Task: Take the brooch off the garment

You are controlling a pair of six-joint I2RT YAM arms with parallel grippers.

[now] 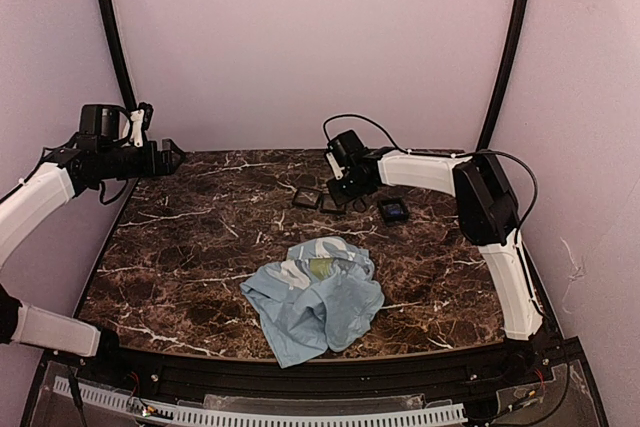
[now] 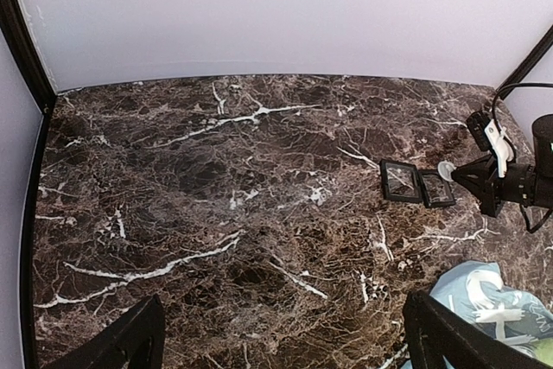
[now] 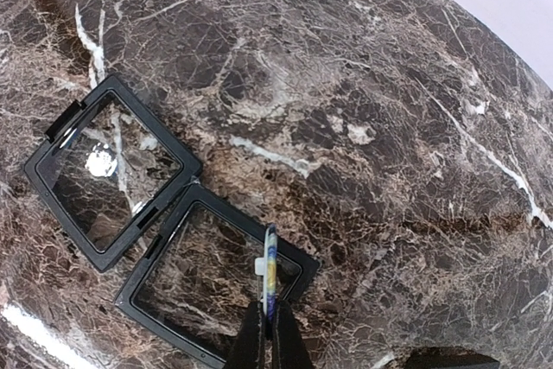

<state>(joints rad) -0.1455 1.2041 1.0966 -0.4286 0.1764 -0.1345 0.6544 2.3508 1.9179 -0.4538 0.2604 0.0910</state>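
My right gripper (image 3: pixel 266 327) is shut on the brooch (image 3: pixel 270 267). The brooch is a thin disc seen edge-on, with a blue and yellow face and a white back. It hangs over the right-hand side of an open square black tray (image 3: pixel 294 258). In the top view the right gripper (image 1: pixel 346 188) is at the back of the table, well away from the garment (image 1: pixel 318 295), a crumpled pale blue shirt at the front centre. My left gripper (image 1: pixel 167 158) is open and empty, raised at the far left; its fingers (image 2: pixel 130 339) show wide apart.
Two joined open black frame trays (image 1: pixel 305 197) lie under the right gripper; the second one (image 3: pixel 112 170) is to the left in the wrist view. Another small black square case (image 1: pixel 393 210) lies right of them. Pink walls close in the brown marble table (image 1: pixel 200 247).
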